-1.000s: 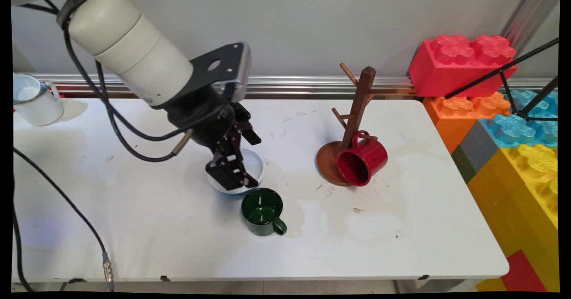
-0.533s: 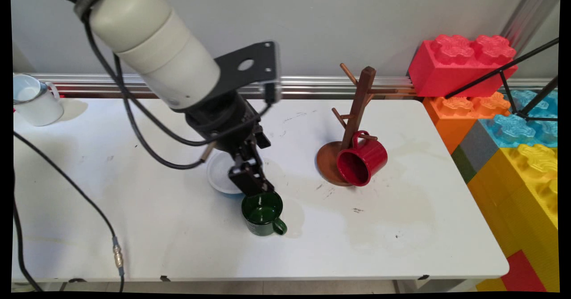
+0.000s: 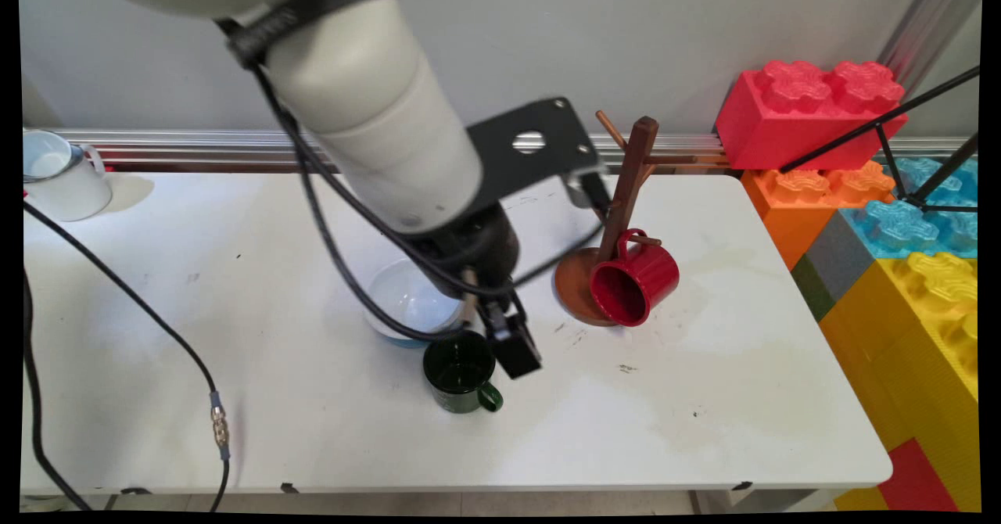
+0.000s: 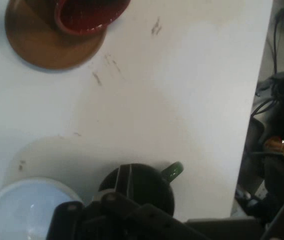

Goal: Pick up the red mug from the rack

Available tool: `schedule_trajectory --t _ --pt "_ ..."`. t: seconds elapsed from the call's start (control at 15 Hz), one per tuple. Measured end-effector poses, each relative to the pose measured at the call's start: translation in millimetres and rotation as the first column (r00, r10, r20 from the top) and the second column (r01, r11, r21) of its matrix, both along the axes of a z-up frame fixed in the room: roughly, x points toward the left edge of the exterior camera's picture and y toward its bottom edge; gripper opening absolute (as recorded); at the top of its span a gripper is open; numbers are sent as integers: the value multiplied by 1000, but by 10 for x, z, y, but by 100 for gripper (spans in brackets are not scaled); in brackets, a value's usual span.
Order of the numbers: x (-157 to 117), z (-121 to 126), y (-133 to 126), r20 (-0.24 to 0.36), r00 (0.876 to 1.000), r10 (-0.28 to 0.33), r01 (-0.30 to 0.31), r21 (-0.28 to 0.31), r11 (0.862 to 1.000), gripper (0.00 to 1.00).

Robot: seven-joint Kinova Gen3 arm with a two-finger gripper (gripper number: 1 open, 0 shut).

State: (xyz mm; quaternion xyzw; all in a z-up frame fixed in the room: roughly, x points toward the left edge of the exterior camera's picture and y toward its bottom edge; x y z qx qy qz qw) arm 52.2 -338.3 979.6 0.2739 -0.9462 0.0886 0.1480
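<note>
My black gripper (image 3: pixel 516 356) hangs over the table, well above the rim of a dark green mug (image 3: pixel 458 371). The mug stands upright with its handle toward the near right. A white bowl (image 3: pixel 410 303) sits right behind the mug, partly hidden by the arm. In the hand view the green mug (image 4: pixel 142 185) lies just above the gripper's linkage (image 4: pixel 132 220), with the white bowl (image 4: pixel 27 207) at lower left. Nothing is seen held in the gripper.
A wooden mug tree (image 3: pixel 628 188) stands right of the gripper with a red mug (image 3: pixel 635 278) hung low on it, opening toward the camera. A white mug (image 3: pixel 59 176) stands at the far left. Big toy bricks (image 3: pixel 813 109) line the right side. A black cable (image 3: pixel 156 336) drapes across the left of the table.
The arm has swung to the right and slightly nearer, carrying the gripper from above the white bowl to the right, well above the green mug's rim. The mugs and bowl stayed put.
</note>
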Motion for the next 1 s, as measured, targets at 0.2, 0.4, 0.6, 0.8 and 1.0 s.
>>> schedule_trajectory --t 0.2,0.4,0.6,0.8,1.0 --pt "-292 -96 15 13 997 71 -71 24 997 100" --pt "-463 -170 -27 17 993 113 -114 30 993 100" --pt "-749 -381 -209 -8 976 217 -216 32 976 100" --pt "-876 -663 -446 -56 948 315 -314 24 949 100" --pt "-883 -991 -657 -133 919 372 -374 10 927 100"
